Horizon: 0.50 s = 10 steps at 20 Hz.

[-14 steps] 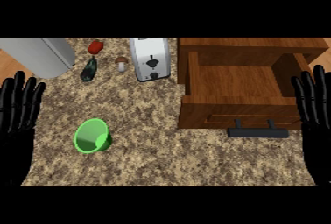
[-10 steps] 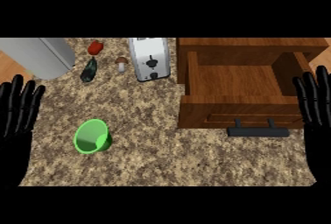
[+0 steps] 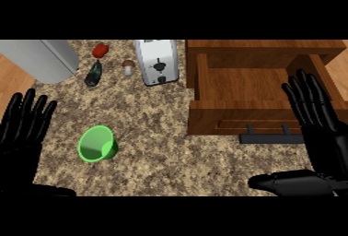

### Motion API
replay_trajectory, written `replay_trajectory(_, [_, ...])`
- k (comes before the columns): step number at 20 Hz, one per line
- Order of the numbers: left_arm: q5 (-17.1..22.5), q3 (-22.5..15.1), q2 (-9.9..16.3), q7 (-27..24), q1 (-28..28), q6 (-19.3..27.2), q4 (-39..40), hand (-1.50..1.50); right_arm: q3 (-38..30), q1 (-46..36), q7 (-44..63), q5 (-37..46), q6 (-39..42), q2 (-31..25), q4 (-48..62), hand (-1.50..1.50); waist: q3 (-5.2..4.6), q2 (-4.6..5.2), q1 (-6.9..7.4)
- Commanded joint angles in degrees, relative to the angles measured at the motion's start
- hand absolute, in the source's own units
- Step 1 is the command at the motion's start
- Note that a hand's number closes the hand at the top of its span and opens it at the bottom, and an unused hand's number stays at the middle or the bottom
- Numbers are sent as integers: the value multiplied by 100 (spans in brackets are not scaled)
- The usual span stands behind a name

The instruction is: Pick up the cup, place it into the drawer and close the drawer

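Note:
A bright green cup (image 3: 97, 144) stands upright on the speckled counter, left of centre, its mouth facing up. The wooden drawer (image 3: 255, 94) stands pulled open at the right, nothing inside it, with a black handle (image 3: 271, 137) on its front. My left hand (image 3: 21, 126) shows at the left edge, open with fingers up, a short way left of the cup. At the right edge my right hand (image 3: 319, 123) is open too, fingers up over the drawer's right side, its thumb (image 3: 289, 181) stretched out low.
At the back stand a white toaster (image 3: 157, 61), a grey metal box (image 3: 37, 59) at the left, a red pepper (image 3: 101, 50), a dark green vegetable (image 3: 93, 74) and a small mushroom (image 3: 128, 67). Wooden floor shows past the counter's left edge.
Both hands have shifted inward. The cup and the drawer have not moved.

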Motion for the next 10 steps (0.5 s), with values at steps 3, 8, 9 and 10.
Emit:
replay_trajectory(3, [74, 466, 169, -590, 150, -463, 1020, -150, -331, -426, -232, -291, 349, -101, 839, -150, 6, 5, 7])
replay_trajectory(8, [-61, 494, 235, -414, -317, -406, 1686, -150, -247, -809, 60, -28, 208, -15, 762, -150, 5, -2, -13])
replay_trajectory(9, [-232, 540, 269, -515, -467, -319, 1922, -150, -494, -655, 241, -367, 392, -185, 445, -150, 5, -4, -31])
replay_trajectory(10, [-219, 533, 204, -804, -121, -545, 1925, -150, -291, -674, -122, -27, 250, 32, 727, -150, 6, -4, -11])
